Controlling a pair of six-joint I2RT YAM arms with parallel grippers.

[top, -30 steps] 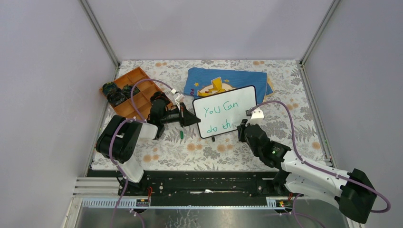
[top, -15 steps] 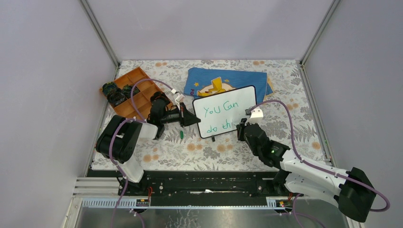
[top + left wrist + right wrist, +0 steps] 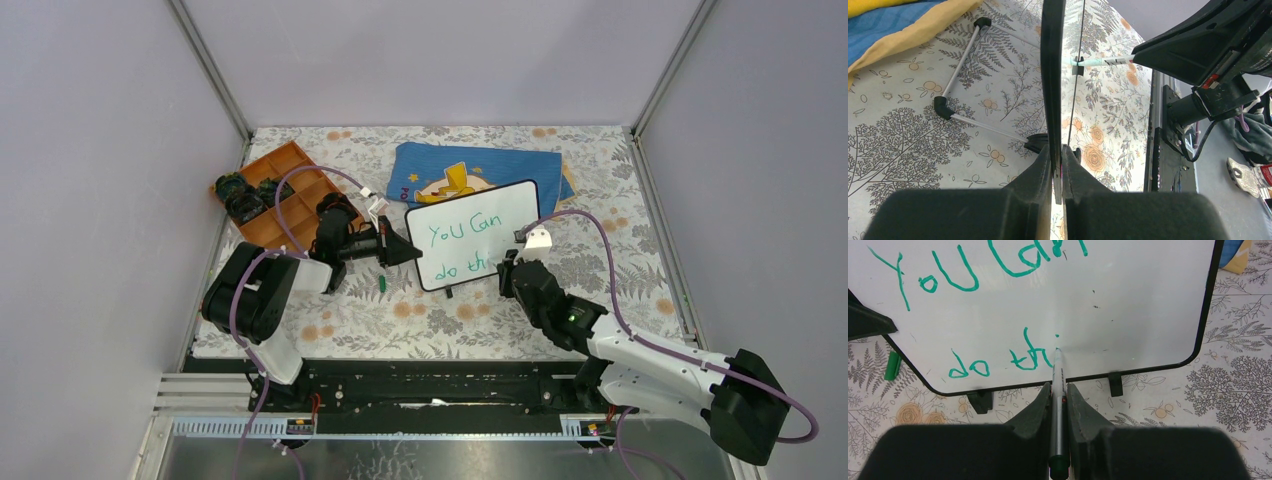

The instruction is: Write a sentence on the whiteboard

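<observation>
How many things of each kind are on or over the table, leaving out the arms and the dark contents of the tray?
whiteboard: 1
marker: 1
small green piece, likely a cap: 1
blue cloth: 1
orange tray: 1
Total: 5

Black-framed whiteboard [image 3: 505, 215] stands upright, its green sentence [image 3: 1013, 274] reading "You Can do thi".
</observation>
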